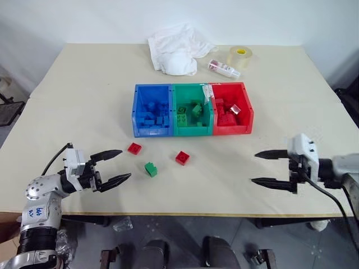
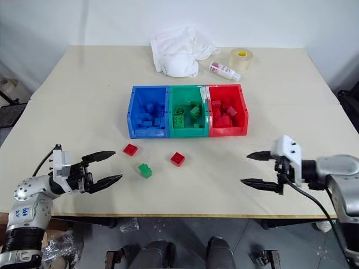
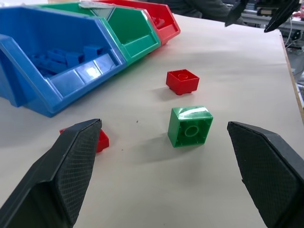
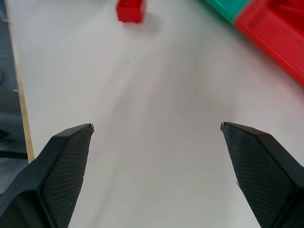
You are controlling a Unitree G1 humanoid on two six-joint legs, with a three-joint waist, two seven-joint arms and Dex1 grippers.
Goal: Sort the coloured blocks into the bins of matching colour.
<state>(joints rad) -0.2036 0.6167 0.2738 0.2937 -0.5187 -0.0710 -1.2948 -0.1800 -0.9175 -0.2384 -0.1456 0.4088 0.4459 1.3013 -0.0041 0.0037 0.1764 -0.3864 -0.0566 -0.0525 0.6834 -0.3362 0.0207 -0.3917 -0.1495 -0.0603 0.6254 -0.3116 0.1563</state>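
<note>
Three joined bins stand mid-table: blue bin (image 1: 152,110), green bin (image 1: 192,110) and red bin (image 1: 231,109), each holding blocks of its own colour. Loose on the table in front of them lie a red block (image 1: 134,148), a green block (image 1: 150,169) and a second red block (image 1: 182,157). My left gripper (image 1: 120,165) is open at the front left, pointing at the green block (image 3: 190,126), with nothing between its fingers. My right gripper (image 1: 257,167) is open and empty at the front right, apart from every block.
A crumpled white cloth (image 1: 176,49), a clear tape roll (image 1: 240,56) and a small bottle with a red label (image 1: 224,68) lie at the back of the table. The table's front edge (image 1: 196,214) runs just below both grippers.
</note>
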